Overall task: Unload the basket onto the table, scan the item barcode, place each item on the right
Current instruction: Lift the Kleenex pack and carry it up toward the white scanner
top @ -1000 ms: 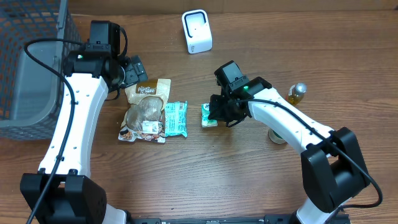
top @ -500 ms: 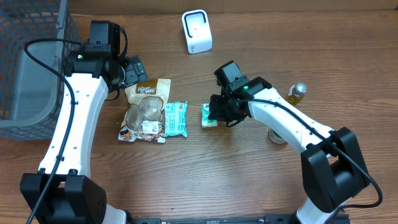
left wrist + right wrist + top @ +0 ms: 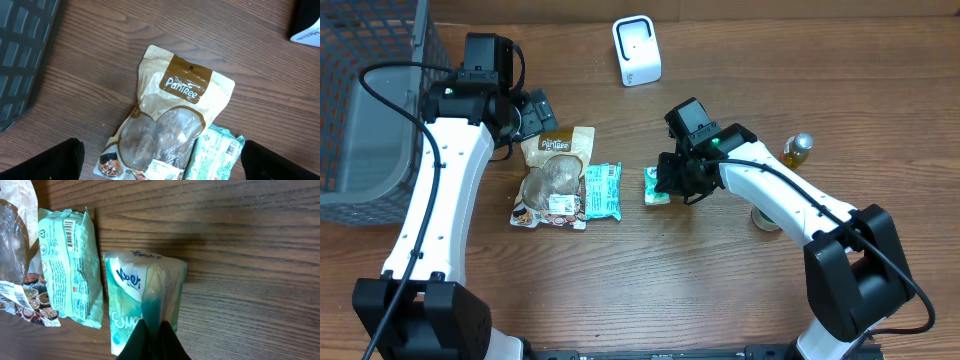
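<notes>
On the brown wooden table (image 3: 620,290), one grey basket (image 3: 370,150) stands at the left edge. Two arms reach in. The left gripper (image 3: 535,115) hangs wide open above one brown pouch (image 3: 552,175). The right gripper (image 3: 152,335) is pinched tight on one tissue pack (image 3: 135,300) mid-table, near one green packet (image 3: 602,190). One white scanner (image 3: 636,50) stands at the far edge, and one small bottle (image 3: 797,150) at the right.

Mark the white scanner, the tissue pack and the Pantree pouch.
white scanner (image 3: 637,50): overhead view, front face.
tissue pack (image 3: 131,297): right wrist view, printed top face.
Pantree pouch (image 3: 170,125): left wrist view, clear window.
</notes>
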Controlling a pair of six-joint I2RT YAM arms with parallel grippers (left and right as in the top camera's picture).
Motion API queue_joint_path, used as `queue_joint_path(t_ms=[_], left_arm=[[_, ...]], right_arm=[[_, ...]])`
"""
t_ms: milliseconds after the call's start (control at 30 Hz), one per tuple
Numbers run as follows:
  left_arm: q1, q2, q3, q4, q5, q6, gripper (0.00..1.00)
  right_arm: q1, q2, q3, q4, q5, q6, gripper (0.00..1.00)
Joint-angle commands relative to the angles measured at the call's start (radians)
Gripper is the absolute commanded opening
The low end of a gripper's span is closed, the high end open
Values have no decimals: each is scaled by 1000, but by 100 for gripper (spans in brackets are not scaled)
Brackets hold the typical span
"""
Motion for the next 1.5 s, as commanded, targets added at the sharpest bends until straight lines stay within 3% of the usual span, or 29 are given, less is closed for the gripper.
queue_joint_path(t_ms=[0, 167, 333, 800, 1100, 1467], left_arm=[[-2, -6, 12, 0, -6, 3, 100], [-2, -6, 12, 0, -6, 3, 99], [-2, -6, 12, 0, -7, 3, 99], [-2, -6, 12, 0, -6, 3, 100], [-2, -6, 12, 0, -6, 3, 99], [-2, -6, 12, 0, -6, 3, 100]], right_arm=[[-4, -16, -4, -3, 2, -1, 4], [-5, -16, 3, 3, 3, -39, 4], [-24, -16, 116, -117, 3, -43, 4], [-50, -16, 846, -542, 234, -88, 4], [-26, 32, 920, -401, 486, -208, 4], [26, 269, 920, -102, 771, -436, 4]])
